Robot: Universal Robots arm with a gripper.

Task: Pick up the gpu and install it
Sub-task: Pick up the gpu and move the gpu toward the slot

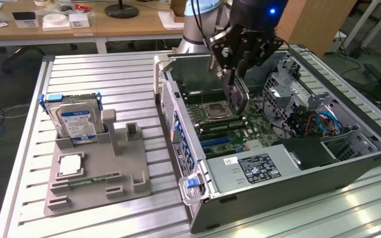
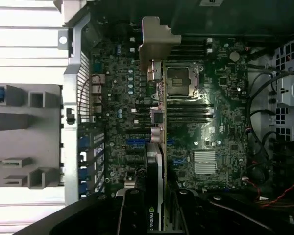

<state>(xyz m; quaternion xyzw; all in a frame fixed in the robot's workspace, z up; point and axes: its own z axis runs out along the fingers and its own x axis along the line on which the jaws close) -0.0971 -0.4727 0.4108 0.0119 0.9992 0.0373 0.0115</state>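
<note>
My gripper (image 1: pixel 232 74) is shut on the gpu (image 1: pixel 235 96), which hangs on edge over the open computer case (image 1: pixel 349 163), above the motherboard (image 1: pixel 247 130) and close to the CPU socket (image 1: pixel 217 111). In the wrist view the gpu (image 2: pixel 159 112) appears edge-on. Its silver end bracket (image 2: pixel 154 39) is at the far end and its black cooler (image 2: pixel 154 171) is nearer my gripper (image 2: pixel 157 215). Blue expansion slots (image 2: pixel 137 142) lie on the board beside the card's line. The card is clear of the board, not seated.
A grey fixture tray (image 1: pixel 127 183) at the exterior view's left holds an upright hard drive (image 1: pixel 78 119), a processor (image 1: pixel 70 165) and a memory stick (image 1: pixel 88 181). Inside the case are the power supply (image 1: pixel 257 166), a drive cage (image 1: pixel 289 94) and loose cables (image 1: pixel 319 121).
</note>
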